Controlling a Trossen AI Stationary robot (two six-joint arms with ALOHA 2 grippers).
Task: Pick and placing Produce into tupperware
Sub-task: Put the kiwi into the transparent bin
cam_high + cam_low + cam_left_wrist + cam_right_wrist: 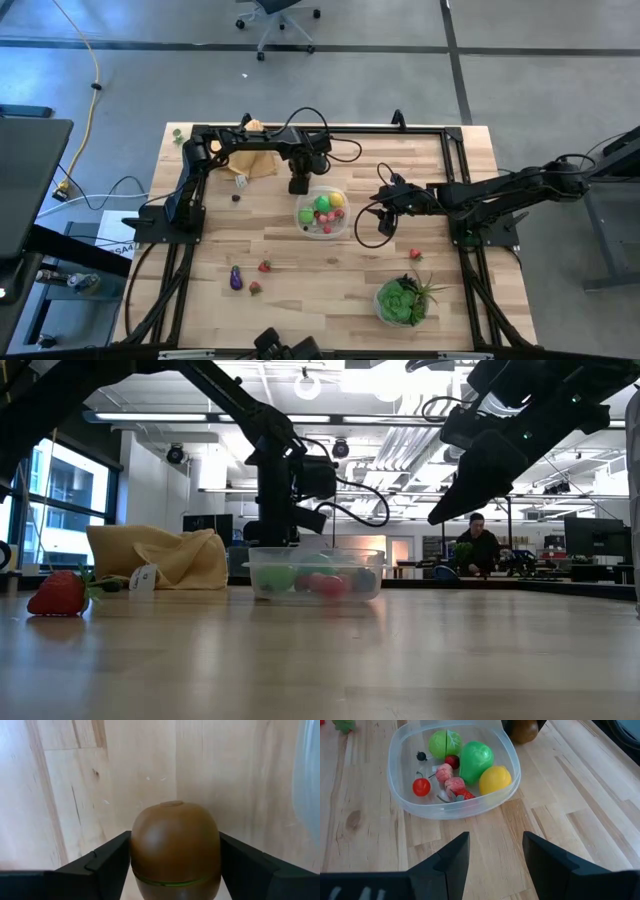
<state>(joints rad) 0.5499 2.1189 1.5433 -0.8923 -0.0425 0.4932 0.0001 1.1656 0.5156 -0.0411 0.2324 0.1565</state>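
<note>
My left gripper (298, 183) is shut on a brown kiwi (175, 832) just off the far-left rim of the tupperware (323, 212), a round clear container. It holds a lime (445, 743), a green fruit (476, 759), a yellow lemon (495, 779) and small red pieces. My right gripper (492, 857) hovers open to the right of the tupperware (450, 807). On the table lie a purple eggplant (236, 279) and red strawberries (264, 266) (254, 288) (415, 254). My left gripper pinches the kiwi between its two fingers (107, 865), one on each opposite side (142, 855) of the fruit around its middle seam. The fingers point down from above. The kiwi's end sticks out past the fingertips toward the table; whether it touches the wood I cannot tell.
An orange-tan cloth (255, 160) lies at the far side behind the left gripper. A leafy green plant (403, 300) stands near the near-right corner. A small dark piece (235, 197) lies left of the tupperware. Dark frame rails run along the table's sides.
</note>
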